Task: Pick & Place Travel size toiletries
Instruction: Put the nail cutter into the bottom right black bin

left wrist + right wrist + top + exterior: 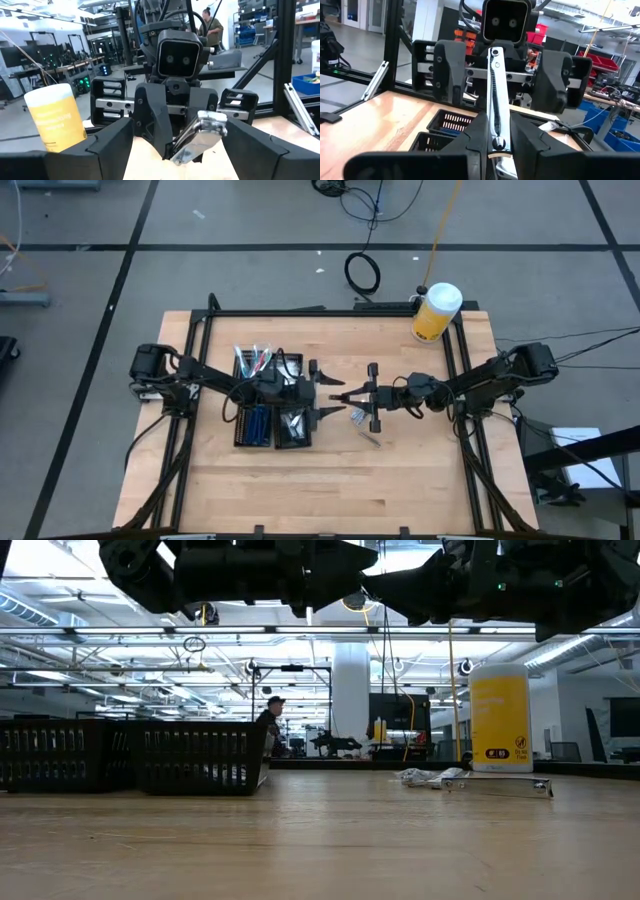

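Observation:
A flat silvery nail clipper, one of the travel size toiletries, is held above the table's middle by my right gripper (353, 395), which is shut on it. My left gripper (335, 395) faces it from the left and is open. Its two fingers (451, 70) stand on either side of the clipper's free end without touching it. More toiletries (358, 416) and a thin stick (371, 438) lie flat on the wood below. The black tray (272, 402) under my left arm holds sticks and blue pieces. My right gripper pinches one end of the clipper (496, 131) between its two fingers, which come level from the table's right. The clipper stands on edge and sticks out past the fingertips toward my left gripper. It is clear of the table.
A big yellow jar with a white lid (436, 312) stands at the table's far right corner. A black frame (330, 313) runs along the table's edges. Bare wood (330, 490) lies toward the near edge. A person (270, 725) is in the room behind.

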`<state>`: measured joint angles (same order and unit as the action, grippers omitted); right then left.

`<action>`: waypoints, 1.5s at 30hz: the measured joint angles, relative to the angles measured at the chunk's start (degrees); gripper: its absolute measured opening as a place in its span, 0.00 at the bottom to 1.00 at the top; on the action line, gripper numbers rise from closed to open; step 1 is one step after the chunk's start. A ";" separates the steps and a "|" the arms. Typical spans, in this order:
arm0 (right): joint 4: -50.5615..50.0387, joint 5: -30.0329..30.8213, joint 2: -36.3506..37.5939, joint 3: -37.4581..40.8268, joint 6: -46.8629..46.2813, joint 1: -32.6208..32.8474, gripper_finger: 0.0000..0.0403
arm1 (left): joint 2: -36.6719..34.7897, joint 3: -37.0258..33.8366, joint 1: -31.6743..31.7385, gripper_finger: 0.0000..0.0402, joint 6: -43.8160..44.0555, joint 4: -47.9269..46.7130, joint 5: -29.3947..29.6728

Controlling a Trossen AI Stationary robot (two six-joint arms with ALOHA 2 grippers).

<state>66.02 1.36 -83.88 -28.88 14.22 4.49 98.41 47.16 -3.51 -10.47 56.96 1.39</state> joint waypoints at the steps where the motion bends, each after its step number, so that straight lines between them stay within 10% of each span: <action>1: 0.00 0.00 0.00 0.00 0.00 0.00 0.12 | 0.00 0.00 0.02 0.70 -0.20 -0.12 0.00; 15: 0.08 0.03 0.11 0.07 -0.48 0.00 0.12 | -0.09 -0.02 0.11 0.08 -3.88 0.36 -3.74; 23: -11.14 9.36 0.05 0.08 -7.42 -0.07 0.41 | -2.22 0.01 1.25 0.11 2.92 -2.05 -4.17; 30: -27.60 13.94 4.99 0.10 -7.94 -0.79 0.68 | -13.73 0.01 1.53 0.08 18.94 -29.47 -4.09; 37: -33.77 13.96 10.10 0.07 -11.60 -3.27 0.72 | -19.93 -1.46 -1.10 0.08 34.70 -58.41 -1.49; 45: -36.04 13.83 10.51 0.02 -12.04 -3.82 0.68 | -19.21 -13.74 -5.79 0.08 51.24 -47.01 -1.31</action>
<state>29.98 15.19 -73.36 -28.86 2.17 0.67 79.20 33.42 -9.29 40.77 9.95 0.07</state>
